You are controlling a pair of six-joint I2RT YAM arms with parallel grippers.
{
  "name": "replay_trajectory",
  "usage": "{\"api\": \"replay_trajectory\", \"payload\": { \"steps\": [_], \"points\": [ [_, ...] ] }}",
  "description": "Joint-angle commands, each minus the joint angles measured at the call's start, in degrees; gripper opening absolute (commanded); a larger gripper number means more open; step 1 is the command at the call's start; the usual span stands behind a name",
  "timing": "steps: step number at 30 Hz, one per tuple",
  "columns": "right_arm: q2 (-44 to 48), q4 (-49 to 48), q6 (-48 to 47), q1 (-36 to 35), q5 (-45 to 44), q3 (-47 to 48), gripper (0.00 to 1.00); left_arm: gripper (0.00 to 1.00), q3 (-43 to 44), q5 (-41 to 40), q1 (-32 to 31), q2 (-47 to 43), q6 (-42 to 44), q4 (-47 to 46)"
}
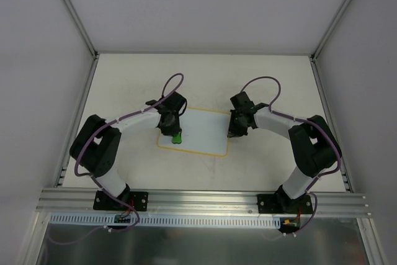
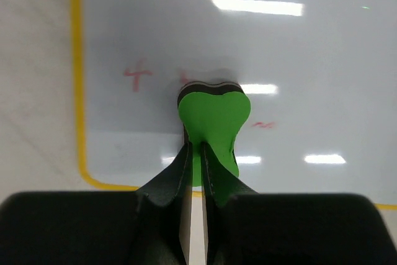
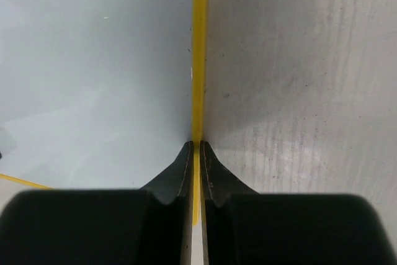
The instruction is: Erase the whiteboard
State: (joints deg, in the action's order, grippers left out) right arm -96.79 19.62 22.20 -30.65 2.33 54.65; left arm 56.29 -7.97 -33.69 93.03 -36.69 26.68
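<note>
- Whiteboard (image 1: 201, 131) is laid on table (image 1: 124, 79), between the arms; largely wiped, though faint red marks (image 2: 138, 76) are left
- Eraser (image 2: 214, 116) is clamped in left gripper (image 2: 195, 147), pressed on board
- Right gripper (image 3: 196, 146) is shut, empty, at board's right rim

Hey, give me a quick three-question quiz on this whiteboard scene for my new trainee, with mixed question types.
1. What does the left gripper hold? A marker; B green eraser; C cloth.
2. True or false: the whiteboard is wiped fully clean.
3. Fill in: the right gripper, shut, has its tips at the board's ___ rim.
Key: 1 B. 2 False, red marks show. 3 Yellow.
</note>
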Motion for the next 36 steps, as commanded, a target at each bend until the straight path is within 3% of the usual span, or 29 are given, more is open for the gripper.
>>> {"api": "replay_trajectory", "payload": {
  "steps": [1, 6, 12, 36],
  "points": [
    [-3.2, 10.2, -3.1, 0.4, -7.2, -4.0, 0.06, 0.0, 4.6, 3.0, -5.7, 7.3, 0.7, 1.9],
    [-3.2, 10.1, -3.2, 0.4, -7.2, -4.0, 0.06, 0.0, 11.5, 4.6, -10.2, 14.8, 0.6, 2.2],
    [-3.2, 10.0, -3.3, 0.3, -7.2, -4.1, 0.06, 0.0, 12.8, 1.6, -9.6, 15.9, 1.4, 3.7],
    [-3.8, 9.6, -3.4, 0.3, -6.9, -4.2, 0.07, 0.0, -6.3, -1.2, 18.7, 0.9, 5.9, 5.4]
  ]
}}
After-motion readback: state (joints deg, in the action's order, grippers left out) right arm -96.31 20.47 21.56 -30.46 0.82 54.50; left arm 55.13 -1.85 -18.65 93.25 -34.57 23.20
